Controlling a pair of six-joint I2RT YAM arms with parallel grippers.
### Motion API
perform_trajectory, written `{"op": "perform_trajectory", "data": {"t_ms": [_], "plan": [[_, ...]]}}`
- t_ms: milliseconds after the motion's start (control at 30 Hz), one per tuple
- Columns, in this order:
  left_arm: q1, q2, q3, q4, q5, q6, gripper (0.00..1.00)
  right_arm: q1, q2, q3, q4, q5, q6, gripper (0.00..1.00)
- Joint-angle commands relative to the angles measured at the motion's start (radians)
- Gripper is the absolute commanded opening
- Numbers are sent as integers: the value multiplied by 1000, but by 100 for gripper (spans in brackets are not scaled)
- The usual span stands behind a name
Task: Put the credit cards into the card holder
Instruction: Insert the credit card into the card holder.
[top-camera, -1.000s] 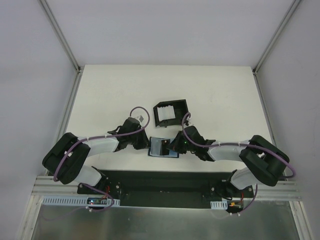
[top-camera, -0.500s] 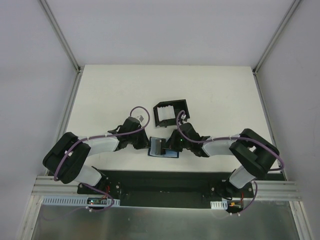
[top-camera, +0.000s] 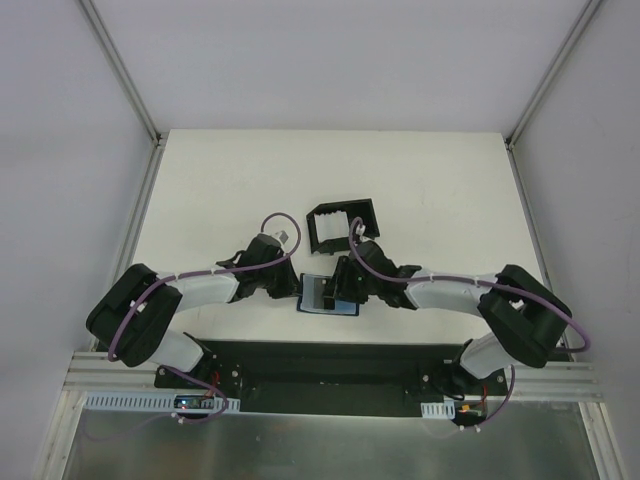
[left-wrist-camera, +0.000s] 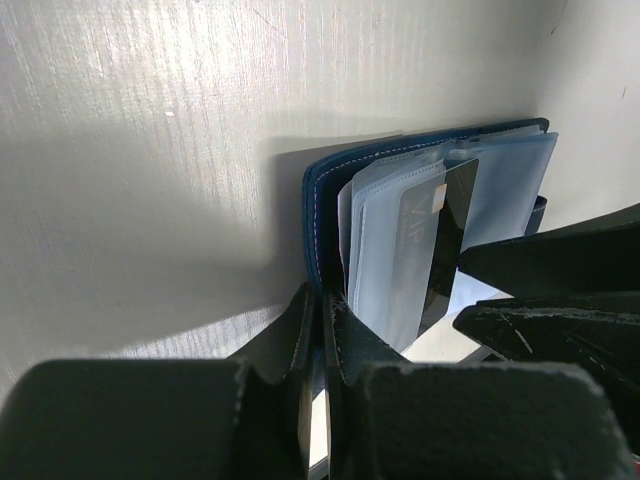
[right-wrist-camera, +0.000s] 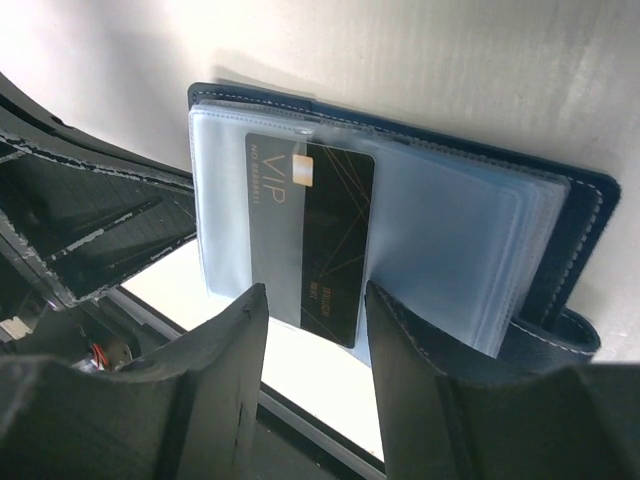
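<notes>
The black card (right-wrist-camera: 318, 238), partly inside a wallet (right-wrist-camera: 560, 240) sleeve, sticks out along one long side near the right gripper's (right-wrist-camera: 312, 330) parted fingers; the left gripper (left-wrist-camera: 322, 330) pinches the wallet's cover.

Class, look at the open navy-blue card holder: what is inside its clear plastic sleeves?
A black card marked VIP sits partly inside a clear sleeve of the navy-blue card holder, one long side sticking out near the right gripper's fingers. Whatever the sleeves behind hold is hidden.

Probably a lab: white table (top-camera: 230, 180) inside plain framed enclosure walls (top-camera: 60, 150).
</notes>
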Motion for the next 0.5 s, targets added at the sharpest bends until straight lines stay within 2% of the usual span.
{"op": "perform_trajectory", "data": {"t_ms": [0, 467], "plan": [[-5, 30, -31, -140, -83, 51, 0, 18, 57, 69, -103, 8, -49, 46], [-5, 30, -32, -126, -73, 52, 0, 30, 129, 133, -24, -46, -80, 44]]}}
